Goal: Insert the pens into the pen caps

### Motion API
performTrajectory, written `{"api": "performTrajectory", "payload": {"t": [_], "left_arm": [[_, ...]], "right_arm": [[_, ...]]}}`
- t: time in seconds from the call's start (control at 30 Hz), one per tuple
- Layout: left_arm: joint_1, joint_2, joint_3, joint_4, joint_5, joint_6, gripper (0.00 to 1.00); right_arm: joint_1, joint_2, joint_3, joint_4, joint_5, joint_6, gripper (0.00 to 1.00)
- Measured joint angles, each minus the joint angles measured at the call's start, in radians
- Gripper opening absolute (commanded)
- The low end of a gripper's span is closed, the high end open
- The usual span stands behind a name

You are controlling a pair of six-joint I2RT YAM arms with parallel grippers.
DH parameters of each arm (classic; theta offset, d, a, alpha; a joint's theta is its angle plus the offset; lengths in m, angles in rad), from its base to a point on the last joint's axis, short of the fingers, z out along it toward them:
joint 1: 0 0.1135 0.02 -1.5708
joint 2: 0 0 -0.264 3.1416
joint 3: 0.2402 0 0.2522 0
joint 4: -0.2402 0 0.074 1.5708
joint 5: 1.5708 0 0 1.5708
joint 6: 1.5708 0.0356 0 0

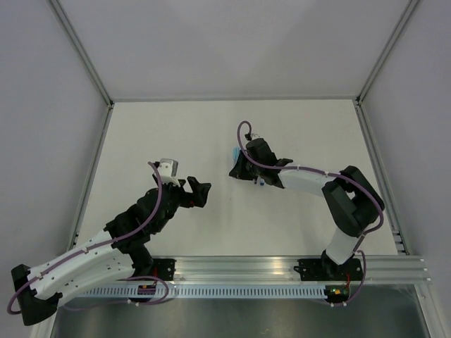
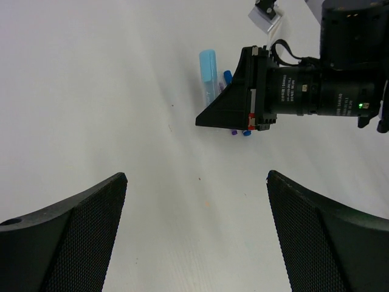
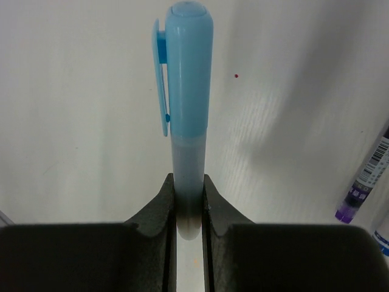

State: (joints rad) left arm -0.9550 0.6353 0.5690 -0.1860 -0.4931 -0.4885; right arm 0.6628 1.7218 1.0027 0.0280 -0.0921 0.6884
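One table [image 1: 176, 134], white and flat, bearing everything. One left gripper [image 2: 196, 176], jaws spread wide, empty, hovering over bare surface and facing its partner from nearby. One right gripper [image 3: 188, 179], jaws narrow, clamped across the pale lower barrel of the held pen [image 3: 187, 161], low over the table's middle. The pen is thin, stiff and light. Its plastic is probably smooth and apt to swivel in a two-sided pinch, so it is best taken square across mid-barrel. One pen cap [image 3: 189, 67], light blue with a side clip, sits on that pen's far end. How fully it is seated cannot be told. It is small and rigid, best pinched on the round sides, off the clip. Two loose pens, purple-ended [image 3: 364, 182] and blue-ended [image 3: 383, 237], lie just beside the right fingers, and the right arm's body crowds any approach to them.
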Motion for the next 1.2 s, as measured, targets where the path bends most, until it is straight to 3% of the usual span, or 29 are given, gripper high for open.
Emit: {"api": "performTrajectory", "payload": {"t": [0.23, 0.8, 1.2], "left_arm": [[0.0, 0.001, 0.0, -0.003, -0.03, 0.0, 1.0], [0.0, -0.009, 0.0, -0.005, -0.039, 0.0, 1.0], [0.0, 0.013, 0.0, -0.002, -0.039, 0.002, 1.0]], "right_arm": [[-0.064, 0.124, 0.02, -0.033, 0.006, 0.031, 0.04], [-0.119, 0.146, 0.078, -0.157, 0.049, 0.041, 0.37], [-0.137, 0.014, 0.08, -0.288, 0.043, -0.009, 0.39]]}}
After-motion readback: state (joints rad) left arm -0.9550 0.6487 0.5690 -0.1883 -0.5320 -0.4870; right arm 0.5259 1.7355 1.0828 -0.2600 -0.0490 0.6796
